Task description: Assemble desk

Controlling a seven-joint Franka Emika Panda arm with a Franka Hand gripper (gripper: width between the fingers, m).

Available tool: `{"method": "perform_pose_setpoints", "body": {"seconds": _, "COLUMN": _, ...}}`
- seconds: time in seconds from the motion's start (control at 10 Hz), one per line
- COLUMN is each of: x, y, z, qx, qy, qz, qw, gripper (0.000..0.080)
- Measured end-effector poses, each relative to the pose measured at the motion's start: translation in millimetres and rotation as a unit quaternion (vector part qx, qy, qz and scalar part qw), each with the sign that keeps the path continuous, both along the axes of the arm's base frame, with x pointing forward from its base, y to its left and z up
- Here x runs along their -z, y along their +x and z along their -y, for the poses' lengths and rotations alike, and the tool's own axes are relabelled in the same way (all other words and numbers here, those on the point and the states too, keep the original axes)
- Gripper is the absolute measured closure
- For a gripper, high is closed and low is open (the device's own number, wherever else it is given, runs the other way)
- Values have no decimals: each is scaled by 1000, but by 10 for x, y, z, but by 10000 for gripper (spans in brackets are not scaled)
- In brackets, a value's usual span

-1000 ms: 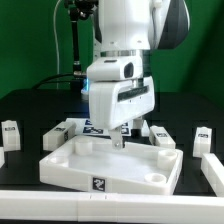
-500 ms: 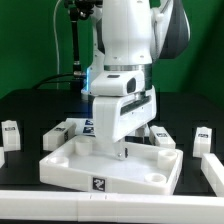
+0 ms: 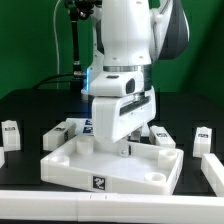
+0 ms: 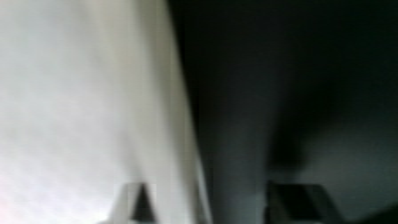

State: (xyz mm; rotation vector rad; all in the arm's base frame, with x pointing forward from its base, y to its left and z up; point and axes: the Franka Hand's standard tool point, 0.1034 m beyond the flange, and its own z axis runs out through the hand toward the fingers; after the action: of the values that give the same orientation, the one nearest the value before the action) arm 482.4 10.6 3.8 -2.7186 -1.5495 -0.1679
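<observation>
Found the tabletop (image 3: 140,178) at lower centre with no legs fitted yet, loose legs (image 3: 10,132) lying at left and right, and the gripper (image 3: 125,150) low at its far rim, grip impossible to tell.

The wrist view is blurred — only a pale surface (image 4: 80,90) beside a dark surface (image 4: 294,90) is made out, and the fingers (image 4: 139,204) are cut off by its edge. In the exterior view the far rim of the tabletop (image 3: 135,183) is hidden by the arm (image 3: 125,60) — the tags (image 3: 98,183) are too small to be read.
</observation>
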Motion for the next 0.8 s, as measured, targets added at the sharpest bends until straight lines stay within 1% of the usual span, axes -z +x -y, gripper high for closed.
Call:
{"method": "perform_pose_setpoints", "body": {"seconds": 0.1, "x": 0, "y": 0, "z": 2, "qx": 0, "qy": 0, "qz": 0, "qw": 1000, "gripper": 687}}
{"method": "perform_pose_setpoints", "body": {"seconds": 0.2, "x": 0, "y": -1, "z": 2, "qx": 1, "qy": 0, "qz": 0, "qw": 1000, "gripper": 687}}
{"method": "perform_pose_setpoints", "body": {"seconds": 0.3, "x": 0, "y": 0, "z": 6, "qx": 2, "qy": 0, "qz": 0, "qw": 1000, "gripper": 751}}
{"method": "perform_pose_setpoints", "body": {"seconds": 0.8, "x": 0, "y": 0, "z": 8, "qx": 2, "qy": 0, "qz": 0, "qw": 1000, "gripper": 751}}
